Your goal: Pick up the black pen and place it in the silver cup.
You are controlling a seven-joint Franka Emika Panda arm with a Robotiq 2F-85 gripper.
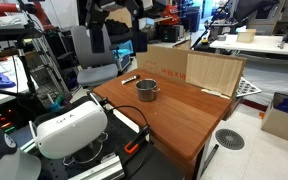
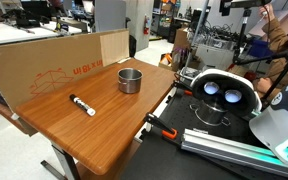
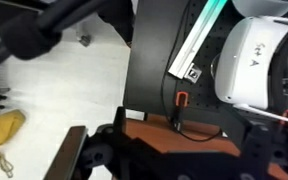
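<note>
The black pen (image 2: 82, 104) lies flat on the wooden table (image 2: 94, 135), its whitish end toward the front edge; it also shows in an exterior view (image 1: 130, 78). The silver cup (image 2: 130, 80) stands upright a short way from the pen, seen in both exterior views (image 1: 147, 90). In the wrist view my gripper (image 3: 184, 165) is open and empty, its dark fingers spread at the bottom of the picture, high over the table's edge by the robot base. Pen and cup are out of the wrist view.
A black cable and a black bar clamp with orange parts are at the table edge by the white robot base (image 2: 224, 92). A cardboard box (image 1: 169, 62) and a wooden board (image 1: 214, 72) stand along the table's back. A round grey vent disc (image 1: 229, 139) is on the floor.
</note>
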